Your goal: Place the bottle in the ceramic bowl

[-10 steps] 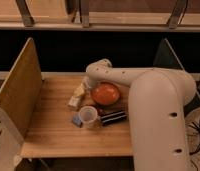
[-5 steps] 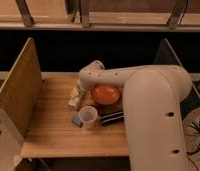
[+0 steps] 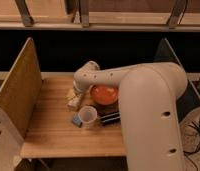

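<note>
The orange-red ceramic bowl [image 3: 104, 94] sits on the wooden table [image 3: 48, 132], right of centre. The pale cream bottle [image 3: 73, 103] lies on the table just left of the bowl, outside it. My gripper [image 3: 78, 93] is at the end of the big white arm [image 3: 143, 100], which reaches in from the right. It is low, right above the bottle's far end and just left of the bowl's rim. The arm's end hides part of the bottle.
A translucent plastic cup [image 3: 88, 116] stands in front of the bowl, with a small blue object [image 3: 75, 121] at its left. A black bar [image 3: 109, 117] lies to the cup's right. A wooden side panel [image 3: 15, 92] bounds the left and a dark panel [image 3: 165, 55] the right.
The arm's end has swung left, from beside the bowl to over the bottle. The bowl, cup and bar have not moved.
</note>
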`<act>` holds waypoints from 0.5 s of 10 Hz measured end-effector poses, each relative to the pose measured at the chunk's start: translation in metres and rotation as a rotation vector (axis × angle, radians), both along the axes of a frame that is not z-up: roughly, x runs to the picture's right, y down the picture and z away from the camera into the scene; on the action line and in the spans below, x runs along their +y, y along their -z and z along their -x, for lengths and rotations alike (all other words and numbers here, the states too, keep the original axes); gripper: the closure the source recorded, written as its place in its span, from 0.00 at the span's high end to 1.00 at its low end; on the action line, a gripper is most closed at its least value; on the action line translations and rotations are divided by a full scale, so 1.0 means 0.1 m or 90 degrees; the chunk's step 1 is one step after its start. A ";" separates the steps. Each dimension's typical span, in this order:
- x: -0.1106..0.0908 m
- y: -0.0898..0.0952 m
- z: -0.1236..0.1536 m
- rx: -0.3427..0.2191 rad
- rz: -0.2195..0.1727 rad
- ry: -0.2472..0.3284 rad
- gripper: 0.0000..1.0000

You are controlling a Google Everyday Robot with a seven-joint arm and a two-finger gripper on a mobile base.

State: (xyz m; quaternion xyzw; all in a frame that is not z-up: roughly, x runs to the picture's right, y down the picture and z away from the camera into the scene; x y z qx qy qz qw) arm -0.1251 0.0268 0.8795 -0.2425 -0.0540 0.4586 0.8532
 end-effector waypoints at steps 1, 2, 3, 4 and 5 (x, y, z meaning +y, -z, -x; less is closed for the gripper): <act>0.00 0.01 0.02 -0.001 0.001 0.000 0.75; 0.00 0.00 0.03 -0.003 0.004 -0.005 0.75; -0.01 -0.02 0.03 -0.005 0.003 -0.007 0.75; -0.01 -0.05 0.05 -0.008 0.006 -0.009 0.75; 0.01 -0.07 0.11 -0.012 0.009 -0.007 0.75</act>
